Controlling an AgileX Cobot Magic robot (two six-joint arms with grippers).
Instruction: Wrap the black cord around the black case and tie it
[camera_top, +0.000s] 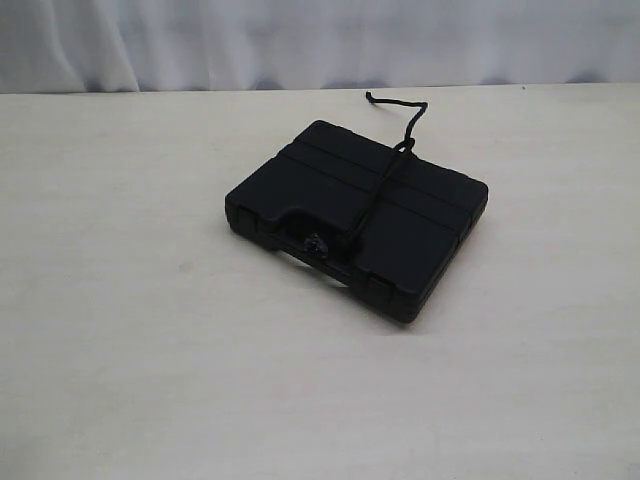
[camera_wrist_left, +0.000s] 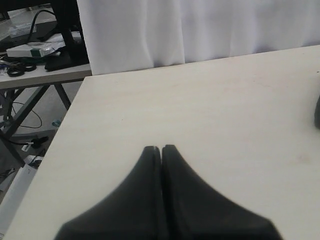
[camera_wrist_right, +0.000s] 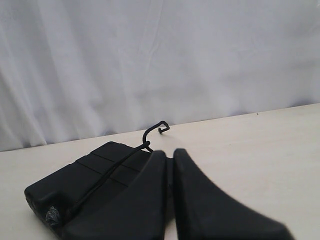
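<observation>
While the pale table (camera_top: 150, 380) is mostly bare, the black case (camera_top: 330, 200) lies flat near its middle, turned at a slant. Its long axis runs from the left of the exterior view toward the near right, and its handle side faces near-left. It looks rigid and probably light enough to slide if the cord is tugged, so I would steady it by an edge or corner.

Neither arm shows in the exterior view. The left hand (camera_wrist_left: 161, 148) has its tips pressed together on nothing, over bare table well apart from the case. The right hand (camera_wrist_right: 170, 152) is likewise closed and empty, close to the case.

The black cord (camera_top: 385, 185) is thin and stiff enough to hold a bend. It crosses the lid the short way, over the ribs, from the far edge to a knot (camera_top: 318, 243) by the handle. Its loose tail (camera_top: 400, 101) curls up off the far edge, above the table, pointing away; that tail is likely the easiest place to pinch.
</observation>
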